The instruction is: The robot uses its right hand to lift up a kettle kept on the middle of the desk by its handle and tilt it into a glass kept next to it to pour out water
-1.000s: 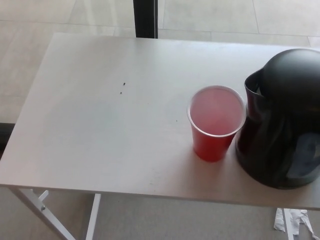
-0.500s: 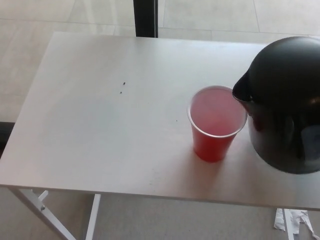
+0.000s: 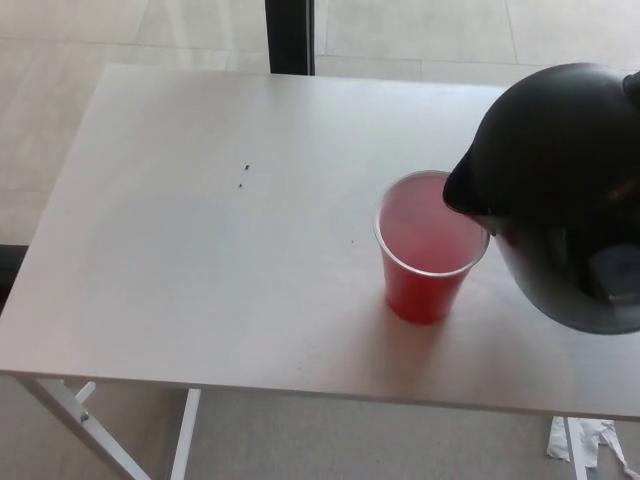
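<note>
A big, flat, pale grey counter fills most of the head view. Its white metal legs show under the near edge on the left. Behind the counter there is a light tiled floor and a dark upright post at the top.

On the left half of the counter top there are only two tiny dark specks, one just above the other.

To the right of the middle stands a red plastic cup. It is upright on the counter. Its rim is pale, and its inside looks pink. I cannot tell if there is water in it.

Right beside the cup, on the right, is a round, shiny black kettle. It is up off the counter and tipped toward the cup. Its pointed spout hangs over the right part of the cup's rim. I cannot see if the spout touches the rim. No water shows between spout and cup. The right side of the kettle is cut off by the edge of the picture, so its handle does not show.

The right robot hand is out of the picture, so I cannot tell how its fingers sit. The left robot hand does not show either.

Low on the right, under the counter's edge, some white crumpled paper lies on the grey floor
</note>
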`<state>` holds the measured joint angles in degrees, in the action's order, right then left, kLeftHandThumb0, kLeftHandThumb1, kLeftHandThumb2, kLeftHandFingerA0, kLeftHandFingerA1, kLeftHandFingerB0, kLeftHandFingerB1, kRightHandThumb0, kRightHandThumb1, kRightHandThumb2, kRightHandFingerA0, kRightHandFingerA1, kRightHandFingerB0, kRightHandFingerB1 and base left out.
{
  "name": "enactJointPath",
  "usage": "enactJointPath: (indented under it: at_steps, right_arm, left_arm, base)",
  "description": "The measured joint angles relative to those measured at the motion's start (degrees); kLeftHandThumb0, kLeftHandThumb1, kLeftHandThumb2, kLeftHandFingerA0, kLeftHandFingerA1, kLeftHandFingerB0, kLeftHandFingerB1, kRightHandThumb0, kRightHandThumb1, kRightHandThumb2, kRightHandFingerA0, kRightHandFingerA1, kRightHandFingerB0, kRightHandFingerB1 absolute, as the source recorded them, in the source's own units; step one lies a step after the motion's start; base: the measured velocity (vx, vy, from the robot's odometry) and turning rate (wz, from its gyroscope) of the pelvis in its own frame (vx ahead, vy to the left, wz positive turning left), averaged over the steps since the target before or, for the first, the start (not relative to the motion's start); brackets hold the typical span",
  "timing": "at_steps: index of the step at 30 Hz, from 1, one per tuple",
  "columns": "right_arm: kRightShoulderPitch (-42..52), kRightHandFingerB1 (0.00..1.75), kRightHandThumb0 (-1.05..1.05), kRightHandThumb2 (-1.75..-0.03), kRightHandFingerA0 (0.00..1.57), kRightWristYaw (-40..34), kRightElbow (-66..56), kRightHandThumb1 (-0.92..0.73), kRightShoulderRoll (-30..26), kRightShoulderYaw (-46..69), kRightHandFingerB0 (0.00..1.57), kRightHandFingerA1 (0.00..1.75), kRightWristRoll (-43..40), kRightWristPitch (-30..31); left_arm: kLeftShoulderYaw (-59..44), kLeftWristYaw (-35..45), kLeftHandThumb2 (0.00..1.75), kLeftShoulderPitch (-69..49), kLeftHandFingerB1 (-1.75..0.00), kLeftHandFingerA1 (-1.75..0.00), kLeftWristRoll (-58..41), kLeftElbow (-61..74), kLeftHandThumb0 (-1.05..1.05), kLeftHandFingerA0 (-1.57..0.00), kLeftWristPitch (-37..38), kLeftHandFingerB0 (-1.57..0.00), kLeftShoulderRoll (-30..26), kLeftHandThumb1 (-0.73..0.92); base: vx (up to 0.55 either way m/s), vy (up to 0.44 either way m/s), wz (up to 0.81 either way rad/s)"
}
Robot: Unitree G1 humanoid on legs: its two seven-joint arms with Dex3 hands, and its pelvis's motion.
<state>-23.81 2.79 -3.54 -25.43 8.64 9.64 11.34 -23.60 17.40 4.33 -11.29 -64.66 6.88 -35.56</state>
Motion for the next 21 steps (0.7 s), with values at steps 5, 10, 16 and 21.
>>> enactJointPath:
  at_steps: [5,10,16,21]
  right_arm:
    - [-0.44,0.94,-0.17,-0.94,0.93,0.86,-2.16,-0.54,-2.10,-3.46,0.87,1.65,2.87,4.74]
    - [-1.76,0.72,-0.20,-0.74,0.91,1.48,-4.60,-0.62,-5.19,-7.94,0.82,1.63,7.19,8.46]
    - [-3.27,1.20,-0.30,-0.67,0.86,1.41,-4.76,-0.70,-7.83,-12.90,0.69,1.72,12.72,10.70]
    - [-5.28,1.08,-0.30,-0.65,0.90,1.45,-5.49,-0.67,-8.48,-17.12,0.76,1.75,17.54,12.96]
  left_arm:
    - [0.00,0.00,0.94,0.11,-1.17,-0.68,-0.07,0.00,-1.05,-0.62,-0.01,-0.33,0.00,0.57]
    - [0.05,0.00,0.96,0.23,-1.12,-0.66,-0.06,0.01,-1.05,-0.62,-0.01,-0.36,0.00,0.58]
    - [0.10,0.01,0.94,0.23,-1.18,-0.68,-0.07,0.11,-1.05,-0.59,-0.01,-0.29,0.00,0.60]
    - [0.26,0.01,1.24,0.31,-1.14,-0.66,-0.04,0.18,-1.05,-0.60,-0.01,-0.30,0.00,0.42]
  base:
    - [0.00,0.000,0.00]
    - [0.00,0.000,0.00]
    - [0.00,0.000,0.00]
    - [0.00,0.000,0.00]
